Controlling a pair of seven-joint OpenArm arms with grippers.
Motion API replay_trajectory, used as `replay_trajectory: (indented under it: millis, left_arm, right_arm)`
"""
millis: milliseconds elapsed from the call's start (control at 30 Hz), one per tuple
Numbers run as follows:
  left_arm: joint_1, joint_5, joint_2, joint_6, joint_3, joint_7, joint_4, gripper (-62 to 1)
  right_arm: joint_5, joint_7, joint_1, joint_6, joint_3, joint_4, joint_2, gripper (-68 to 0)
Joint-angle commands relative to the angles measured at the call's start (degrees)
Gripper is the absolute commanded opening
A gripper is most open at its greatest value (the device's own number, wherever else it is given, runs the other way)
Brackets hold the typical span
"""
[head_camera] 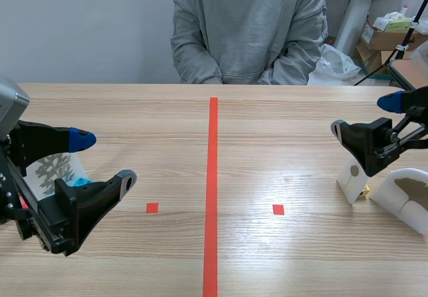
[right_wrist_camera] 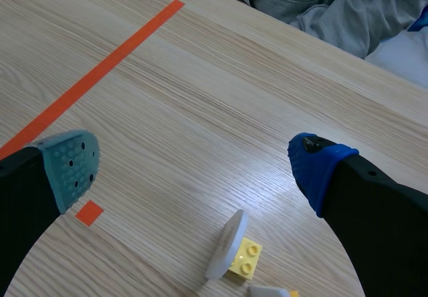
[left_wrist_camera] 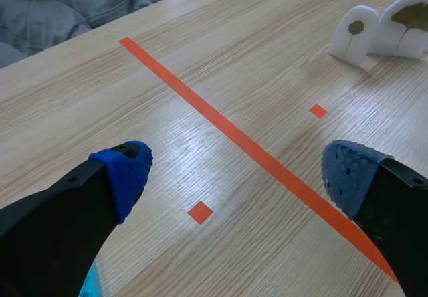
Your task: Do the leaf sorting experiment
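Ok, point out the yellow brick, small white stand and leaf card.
yellow brick (right_wrist_camera: 245,257): right wrist view, studded top.
small white stand (left_wrist_camera: 348,43): left wrist view, front face.
leaf card (head_camera: 55,168): scene view, printed leaf.

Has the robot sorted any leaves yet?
Nothing looks sorted yet. Nothing is in hand: the left claw is open beside a leaf card, and the right claw is open near a small white stand and a bigger stand. All the sorting is left.

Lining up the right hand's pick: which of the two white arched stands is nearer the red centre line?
The smaller stand, with the yellow brick beside it. The larger stand sits farther right.
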Motion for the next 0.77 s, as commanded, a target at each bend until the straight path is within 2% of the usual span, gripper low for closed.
replay_trajectory:
  millis: [0, 733]
  left_arm:
    - [-0.17, -0.59, -0.02, -0.11, -0.37, -0.79, 0.9, -6.5]
    - [-0.2, -0.81, 0.13, -0.13, -0.37, -2.34, 0.9, -6.5]
  right_arm:
    - [1.62, 0.9, 0.39, -0.04, 0.94, 1.03, 0.76, -9.7]
    - [2.97, 0.87, 0.35, -0.02, 0.94, 1.03, 0.76, -9.7]
